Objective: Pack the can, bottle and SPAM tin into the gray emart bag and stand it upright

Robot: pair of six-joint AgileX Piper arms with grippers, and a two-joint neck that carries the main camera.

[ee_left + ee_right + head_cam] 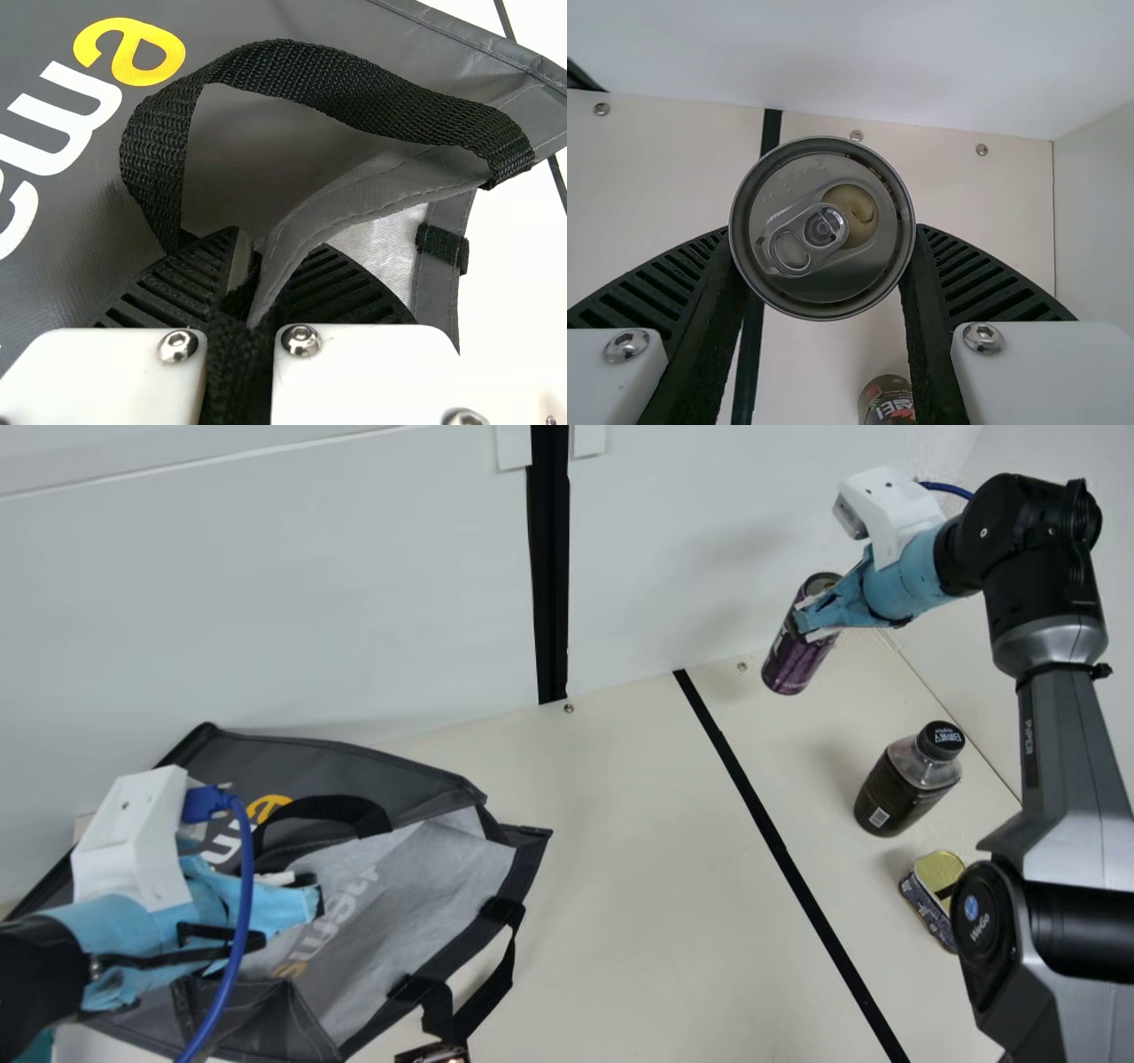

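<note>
Nearest the camera on the left, my left gripper (262, 270) has its fingers pinched on a fold of the gray emart bag (416, 795), close to the loop of a strap (328, 81). I judge the cloth light and floppy, so it will buckle under a push. The doubled edge is the place to hold, and if I pull from one point the mouth may sag shut. The bag lies slumped, pale lining showing toward the table's middle.

Rightward I see open cream table (620, 815) as far as the black stripe (771, 833), good room for a carry, with the wall (372, 602) behind to keep my wrist off.

Past the stripe, my right gripper (808, 623) has its fingers closed around the upper part of the can (795, 662), near that wall. I expect smooth, thin metal, slippery and easily dented. Its drinking hole looks open, so I'd squeeze lightly and keep it level.

Nearer me stands the bottle (890, 797). It's probably heavier, slick and slightly soft; I'd grip the body below the shoulder.

Last comes the SPAM tin (928, 895), low and beside my right arm's own links (1059, 779). I'd call it dense and stiff, best taken across its narrow sides, with tight elbow room.
</note>
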